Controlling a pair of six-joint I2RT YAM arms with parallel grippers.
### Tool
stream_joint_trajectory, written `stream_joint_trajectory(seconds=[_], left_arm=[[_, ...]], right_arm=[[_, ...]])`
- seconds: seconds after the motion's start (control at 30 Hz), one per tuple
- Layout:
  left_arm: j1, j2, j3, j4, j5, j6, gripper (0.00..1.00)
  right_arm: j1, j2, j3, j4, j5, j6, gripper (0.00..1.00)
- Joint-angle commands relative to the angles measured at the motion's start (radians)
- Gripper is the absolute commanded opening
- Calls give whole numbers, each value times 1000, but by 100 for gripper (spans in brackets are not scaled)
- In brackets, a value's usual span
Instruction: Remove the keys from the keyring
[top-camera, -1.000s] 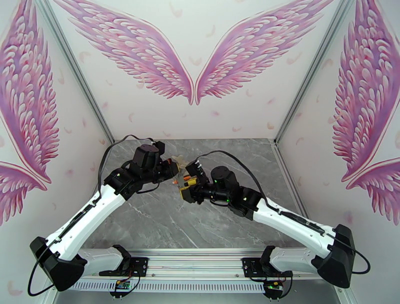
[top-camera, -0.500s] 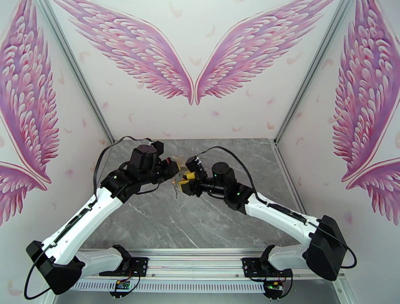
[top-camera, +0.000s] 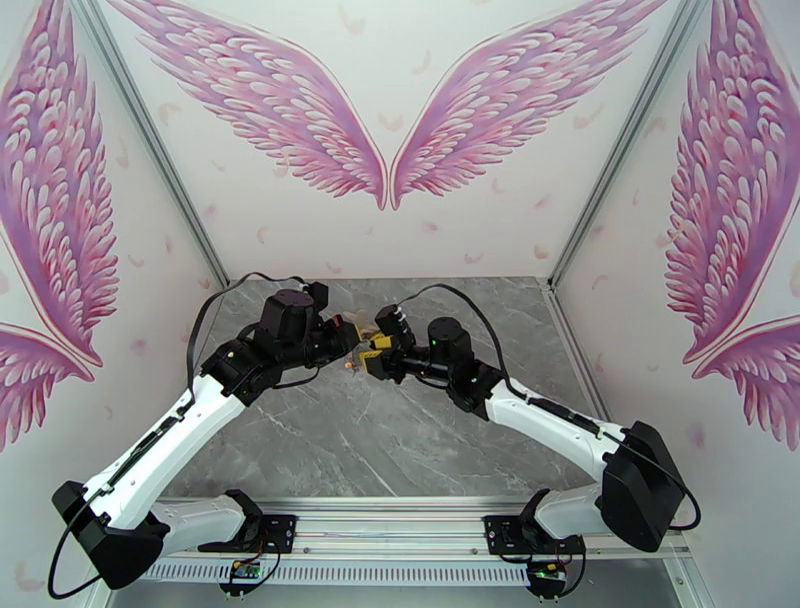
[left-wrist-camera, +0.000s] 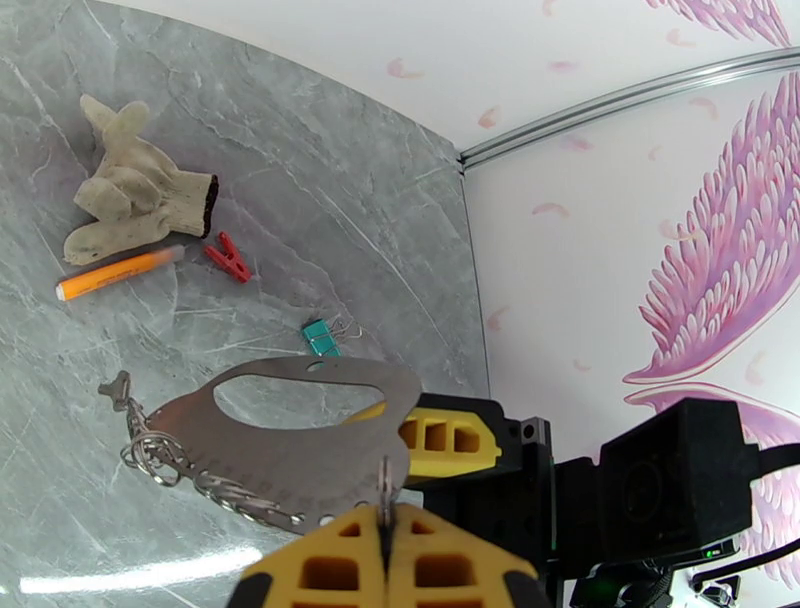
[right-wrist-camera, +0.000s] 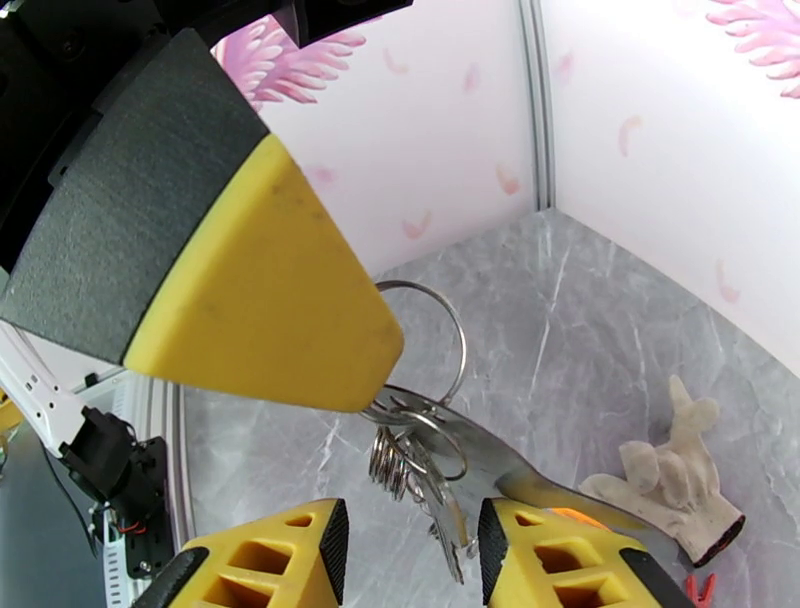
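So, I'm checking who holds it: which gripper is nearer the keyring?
Left. The left gripper is shut on one edge of the keyring; the right gripper stands open with part of it between its fingers, whether touching I cannot tell.

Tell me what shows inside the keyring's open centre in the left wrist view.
Grey table and part of a yellow finger of the right gripper show through the keyring; its flat metal covers whatever lies behind.
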Motion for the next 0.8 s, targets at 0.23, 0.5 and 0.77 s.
stream_joint_trajectory(seconds=[0.23, 0.5, 0.77], left_arm=[[-19, 14, 52, 25, 29, 13, 0], [-19, 11, 58, 7, -2, 36, 0], [-23, 12, 54, 25, 9, 27, 0]], right_arm=[[-13, 9, 18, 67, -137, -44, 40], [-41, -14, -5, 61, -180, -42, 25], [-48, -2, 5, 64, -151, -30, 21]])
